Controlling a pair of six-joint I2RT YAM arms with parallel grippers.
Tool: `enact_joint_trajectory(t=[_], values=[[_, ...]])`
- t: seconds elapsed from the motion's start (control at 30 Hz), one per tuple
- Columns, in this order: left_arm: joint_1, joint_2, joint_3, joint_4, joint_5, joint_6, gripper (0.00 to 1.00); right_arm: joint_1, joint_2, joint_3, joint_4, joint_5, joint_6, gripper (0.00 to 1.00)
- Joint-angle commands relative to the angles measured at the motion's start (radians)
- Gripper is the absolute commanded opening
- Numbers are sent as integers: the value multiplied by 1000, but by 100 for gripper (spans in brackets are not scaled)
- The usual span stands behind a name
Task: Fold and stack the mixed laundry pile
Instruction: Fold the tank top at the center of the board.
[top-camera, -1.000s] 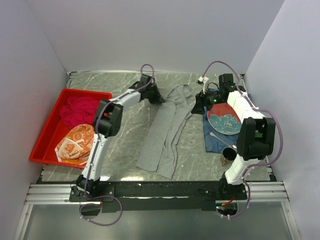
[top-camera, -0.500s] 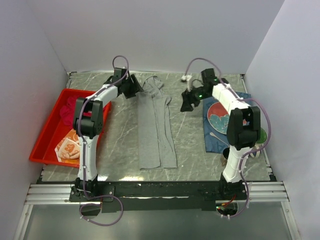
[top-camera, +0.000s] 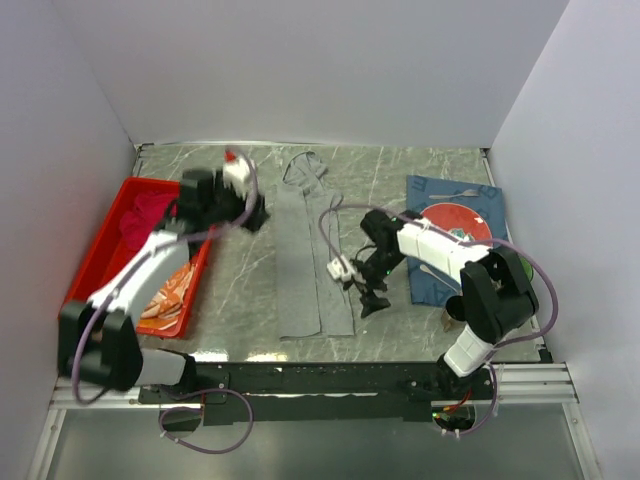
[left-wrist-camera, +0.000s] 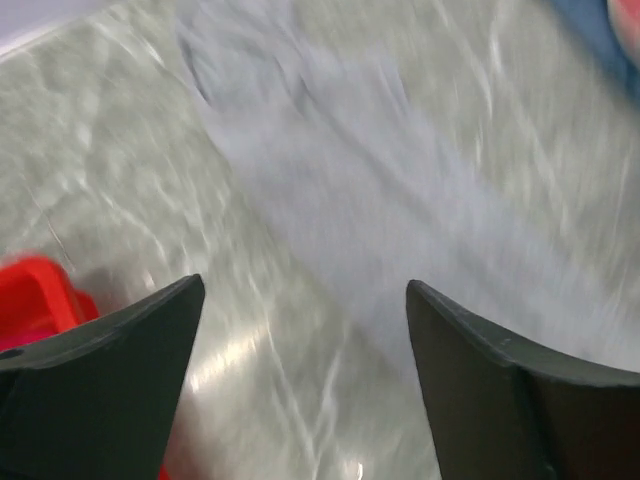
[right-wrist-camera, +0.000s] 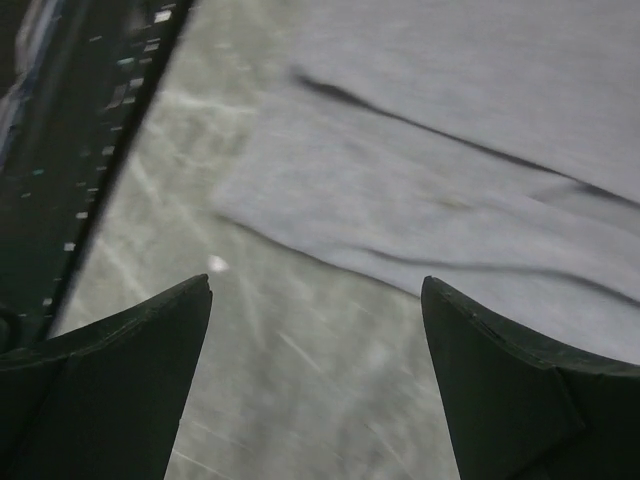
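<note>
The long grey garment (top-camera: 308, 262) lies flat as a narrow strip down the middle of the table, its far end bunched up. My left gripper (top-camera: 254, 212) hovers open just left of the strip's far half; in the left wrist view it (left-wrist-camera: 303, 285) frames bare marble, with the grey cloth (left-wrist-camera: 390, 210) ahead and to the right. My right gripper (top-camera: 371, 300) is open beside the strip's near right edge; the right wrist view shows it (right-wrist-camera: 316, 285) empty, the garment's hem (right-wrist-camera: 450, 180) just beyond. The crimson shirt (top-camera: 146, 214) and the orange-and-white cloth (top-camera: 176, 286) lie in the red tray (top-camera: 105, 250).
A dark blue placemat (top-camera: 436, 282) at the right carries a red-and-teal plate (top-camera: 466, 222), with a dark cup (top-camera: 455, 312) near its front corner. The black rail (right-wrist-camera: 80, 120) runs along the table's near edge. White walls close in three sides.
Both grippers have left the garment's far end and opened wider. The left arm swung back to the left; the right arm swung down to the strip's near end. The garment now lies straight.
</note>
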Motion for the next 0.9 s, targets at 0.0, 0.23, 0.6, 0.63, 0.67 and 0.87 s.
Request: enact_joint_trajectory(t=[0.0,0.23,0.6,0.63,0.67,0.87], values=[[-92,-260,-297,62,123,347,92,95,-109,-104,76,57,-22,89],[-380,-497,-500,-60,54,382,99,245,-200,-254,317,181,249,85],[-591,-412,-637,-48,-18,497,94,377,-209,-337,561,376,558,81],[-595,-395,-641,-12,-23,508,93,387,-204,-336,564,384,573,79],[-606,-369,-647,4,-23,515,93,393,-195,-334,570,407,589,79],[-640,-246,-663,98,-29,531,88,436,-152,-325,595,475,672,70]])
